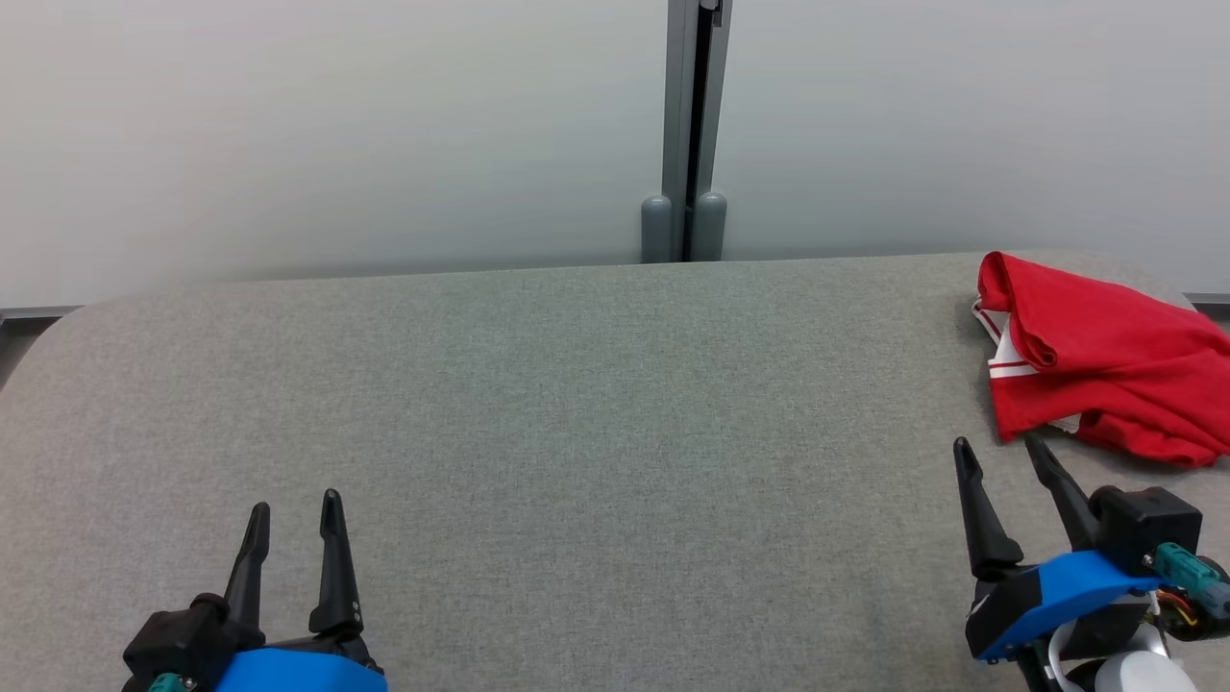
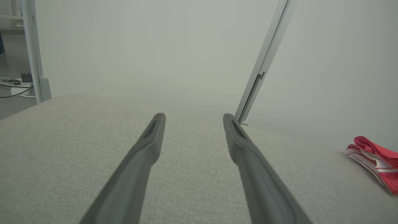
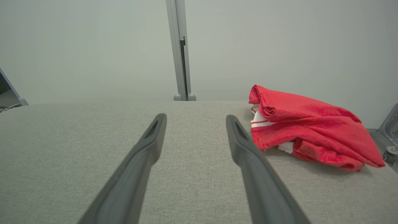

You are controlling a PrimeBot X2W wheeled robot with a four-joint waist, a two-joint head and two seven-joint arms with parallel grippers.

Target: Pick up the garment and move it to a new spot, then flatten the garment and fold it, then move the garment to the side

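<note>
Big grey fabric-covered table (image 1: 577, 404), and a crumpled red cloth garment with white striped trim (image 1: 1095, 360) is heaped at its far right corner. It looks soft, light and floppy, so pinch a raised fold. Right gripper (image 1: 997, 445) sits just beside it, left gripper (image 1: 295, 502) by the front left edge, all 2 spread wide and empty.

Red garment (image 1: 1105, 360) bunched far right, grey table (image 1: 538, 432), grippers apart

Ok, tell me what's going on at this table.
Nothing is being handled now. A crumpled red garment with white striped trim lies at the far right of the grey padded table. The right gripper hovers just short of it, open and not touching. The left gripper is open at the near left, well away from the cloth. Drawing the grippers back and closing them empty looks like the next step.
</note>
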